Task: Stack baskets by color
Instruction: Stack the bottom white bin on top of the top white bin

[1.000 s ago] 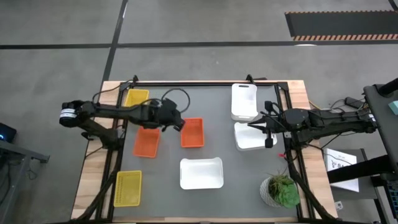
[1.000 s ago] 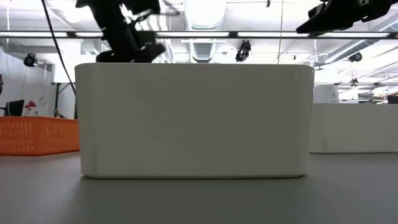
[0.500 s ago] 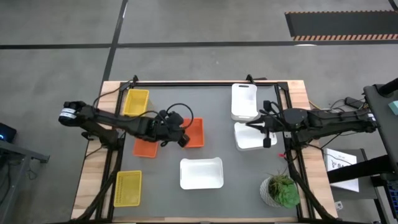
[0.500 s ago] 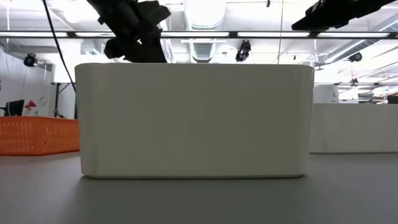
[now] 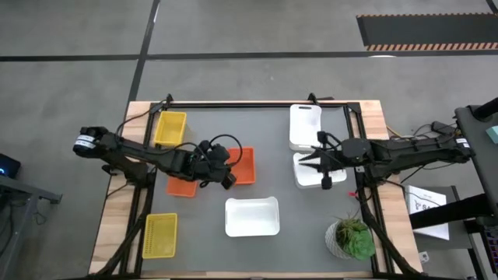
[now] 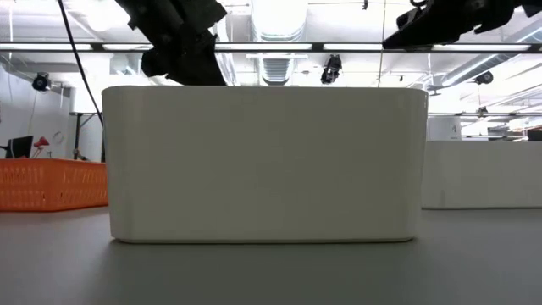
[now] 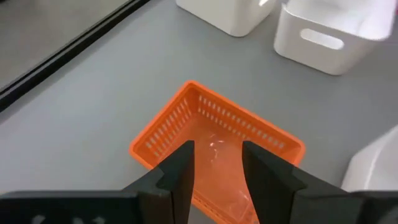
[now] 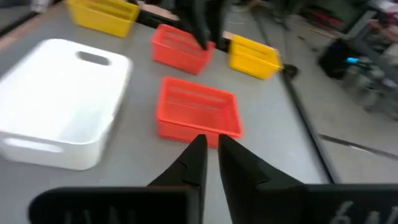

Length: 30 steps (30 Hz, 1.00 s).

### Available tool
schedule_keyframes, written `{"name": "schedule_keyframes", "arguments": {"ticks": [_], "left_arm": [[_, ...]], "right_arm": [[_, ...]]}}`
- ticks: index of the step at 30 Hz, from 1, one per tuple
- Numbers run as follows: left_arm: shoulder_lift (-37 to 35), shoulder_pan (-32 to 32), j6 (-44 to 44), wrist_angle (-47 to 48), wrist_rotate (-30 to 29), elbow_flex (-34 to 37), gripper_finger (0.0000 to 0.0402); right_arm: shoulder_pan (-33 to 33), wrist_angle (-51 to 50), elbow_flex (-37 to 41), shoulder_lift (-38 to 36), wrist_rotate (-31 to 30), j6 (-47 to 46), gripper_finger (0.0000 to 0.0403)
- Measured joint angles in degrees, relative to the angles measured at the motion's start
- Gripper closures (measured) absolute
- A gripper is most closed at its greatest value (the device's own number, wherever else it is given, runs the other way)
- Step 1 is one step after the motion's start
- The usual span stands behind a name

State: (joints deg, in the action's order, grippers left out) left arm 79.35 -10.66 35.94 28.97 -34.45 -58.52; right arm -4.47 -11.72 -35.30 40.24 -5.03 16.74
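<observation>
Baskets lie spread over the grey table [image 5: 264, 117], none visibly nested yet. Going left to right: 2 yellow baskets, one at the far edge [image 5: 170, 127] and one at the near edge [image 5: 160, 235], sit well away from either gripper. An orange basket [image 5: 181, 186] lies just beside the left gripper [image 5: 226, 176], mostly hidden by the arm. The left gripper hangs over a 2nd orange basket [image 7: 214, 152]; its jaws stand apart with that basket's near wall below the gap, nothing held. A white basket [image 5: 252, 216] sits between the 2 grippers, on the near side. The right gripper [image 5: 315, 163] hovers at the edge of another white basket [image 5: 314, 172], with a 3rd white basket [image 5: 305, 126] just beyond; its jaws are almost together and hold nothing.

Risk, as I judge it: the left jaws could close on thin mesh off-centre, so the basket tilts or slips when lifted, or the arm could nudge the orange basket alongside. A plant [image 5: 352, 238] stands near the right arm's base.

Beyond the table: concrete floor and a ceiling with lamps.
</observation>
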Motion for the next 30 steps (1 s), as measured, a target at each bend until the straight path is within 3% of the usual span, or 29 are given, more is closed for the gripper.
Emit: {"name": "schedule_keyframes", "arguments": {"ticks": [8,12,18,30], "left_arm": [[0.00,-0.91,-1.00,-0.04,-0.89,0.07,0.0283],[0.00,-0.92,-2.34,-0.04,-1.92,0.07,0.0283],[0.00,-0.92,-3.80,-0.04,-2.04,0.07,0.0283],[0.00,-0.78,-8.34,-0.08,-2.04,0.07,0.0283]], "right_arm": [[0.00,-2.43,-6.09,9.47,10.24,2.50,0.0262],[-0.26,-4.83,-10.24,16.43,17.12,7.44,0.0231],[-2.62,-9.57,-16.01,26.39,20.51,15.57,0.0224],[-9.05,-22.01,-29.04,44.46,20.70,19.12,0.0245]]}}
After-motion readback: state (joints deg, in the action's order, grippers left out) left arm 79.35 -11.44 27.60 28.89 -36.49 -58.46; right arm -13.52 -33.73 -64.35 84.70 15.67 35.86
